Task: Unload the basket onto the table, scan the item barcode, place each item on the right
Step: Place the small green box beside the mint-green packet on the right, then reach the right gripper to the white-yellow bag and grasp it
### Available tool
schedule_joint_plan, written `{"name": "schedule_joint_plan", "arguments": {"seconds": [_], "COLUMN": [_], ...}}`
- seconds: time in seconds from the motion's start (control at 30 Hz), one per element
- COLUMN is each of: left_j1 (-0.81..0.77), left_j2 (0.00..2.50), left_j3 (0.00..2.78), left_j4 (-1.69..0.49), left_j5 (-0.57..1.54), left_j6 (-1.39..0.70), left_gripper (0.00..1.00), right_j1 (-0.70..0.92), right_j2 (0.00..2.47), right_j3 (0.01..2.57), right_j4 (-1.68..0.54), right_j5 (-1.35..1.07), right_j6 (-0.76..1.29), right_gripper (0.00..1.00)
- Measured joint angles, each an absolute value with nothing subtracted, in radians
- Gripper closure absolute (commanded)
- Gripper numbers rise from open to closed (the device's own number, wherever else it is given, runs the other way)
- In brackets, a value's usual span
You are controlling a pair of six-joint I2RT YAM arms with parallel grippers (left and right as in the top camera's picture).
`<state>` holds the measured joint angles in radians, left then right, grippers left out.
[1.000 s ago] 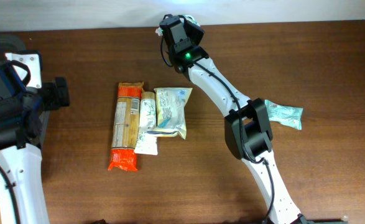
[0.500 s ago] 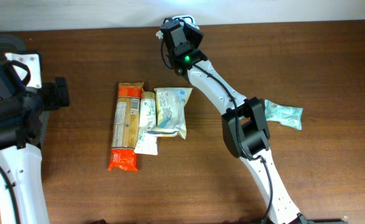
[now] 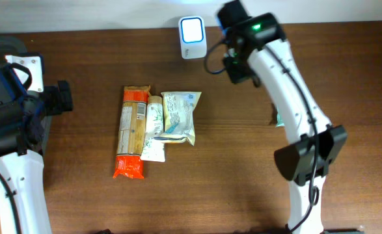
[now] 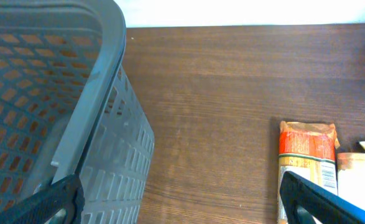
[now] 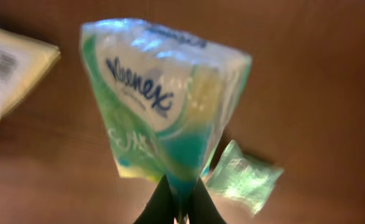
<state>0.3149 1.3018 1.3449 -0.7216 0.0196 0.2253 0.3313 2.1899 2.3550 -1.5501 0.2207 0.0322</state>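
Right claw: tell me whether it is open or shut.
Shut. In the right wrist view the right claw pinches the lower seam of the Kleenex tissue pack, its jaws nearly meeting.

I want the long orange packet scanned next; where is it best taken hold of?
Probably from above, pinching across the narrow width of the long orange packet at its solid-orange near end. It lies flat, and there it sticks out past the white packet lying against its right edge, so both edges are free.
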Motion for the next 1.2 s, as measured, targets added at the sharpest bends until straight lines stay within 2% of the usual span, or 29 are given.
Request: {"name": "schedule_joint_plan", "arguments": {"seconds": [0.13, 0.3, 0.4, 0.57, 0.7, 0.77, 0.8, 0.83, 0.9, 1.2], "left_j1": [0.315, 0.315, 0.315, 0.315, 0.315, 0.315, 0.315, 0.315, 0.315, 0.315], "left_j2": [1.302, 1.302, 1.302, 1.302, 1.302, 1.302, 1.302, 1.302, 1.302, 1.302], "left_j3": [1.345, 1.345, 1.345, 1.345, 1.345, 1.345, 1.345, 1.345, 1.345, 1.345], "left_j4": [-0.722, -0.722, -0.722, -0.722, -0.722, -0.722, -0.722, -0.72, -0.722, -0.722], "left_j5": [0.02, 0.02, 0.02, 0.02, 0.02, 0.02, 0.02, 0.02, 0.02, 0.02], "left_j6": [0.225, 0.225, 0.225, 0.225, 0.225, 0.225, 0.225, 0.225, 0.225, 0.225], "left_gripper": [0.01, 0.01, 0.01, 0.01, 0.01, 0.01, 0.01, 0.01, 0.01, 0.01], "right_j1": [0.165, -0.038, -0.138, -0.202, -0.231, -0.223, -0.212, -0.182, -0.132, 0.293], "right_j2": [2.212, 2.233, 2.233, 2.233, 2.233, 2.233, 2.237, 2.238, 2.238, 2.238], "right_j3": [2.166, 1.909, 1.866, 1.865, 1.87, 1.914, 1.952, 2.008, 2.068, 2.068], "right_j4": [-1.51, -1.349, -1.269, -1.259, -1.309, -1.389, -1.426, -1.471, -1.489, -1.317], "right_j5": [0.075, -0.018, -0.076, -0.096, -0.112, -0.116, -0.119, -0.127, -0.142, -0.431], "right_j6": [0.115, 0.159, 0.167, 0.186, 0.201, 0.181, 0.172, 0.16, 0.142, 0.116], "right_gripper": [0.96, 0.96, 0.73, 0.61, 0.6, 0.59, 0.55, 0.46, 0.41, 0.52]}}
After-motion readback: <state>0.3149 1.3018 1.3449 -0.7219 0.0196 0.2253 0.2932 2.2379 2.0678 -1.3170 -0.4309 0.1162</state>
